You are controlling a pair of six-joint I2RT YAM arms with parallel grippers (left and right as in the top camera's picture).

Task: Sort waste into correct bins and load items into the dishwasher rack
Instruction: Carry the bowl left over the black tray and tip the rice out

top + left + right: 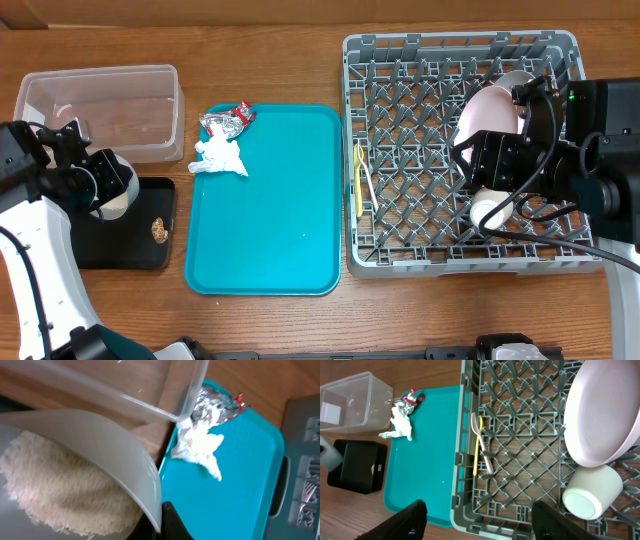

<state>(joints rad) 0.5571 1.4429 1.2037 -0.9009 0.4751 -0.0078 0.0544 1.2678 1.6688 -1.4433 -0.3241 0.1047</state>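
My left gripper (98,180) is shut on the rim of the pale bowl (127,447), which is tilted above the black tray (125,245). White rice (60,480) lies inside the bowl. A brown food scrap (159,231) lies on the black tray. The foil wrapper (228,120) and white napkin (220,155) lie on the teal tray's far left corner. In the grey rack (400,255) stand a pink plate (487,115) and a whitish plate (518,80), with a white cup (490,208), yellow spoon (477,450) and pale fork (485,457). My right gripper (482,522) is open and empty over the rack.
The clear tub (100,100) stands at the far left, just behind the black tray. The teal serving tray (270,220) lies between the bins and the rack. The wooden table shows around them.
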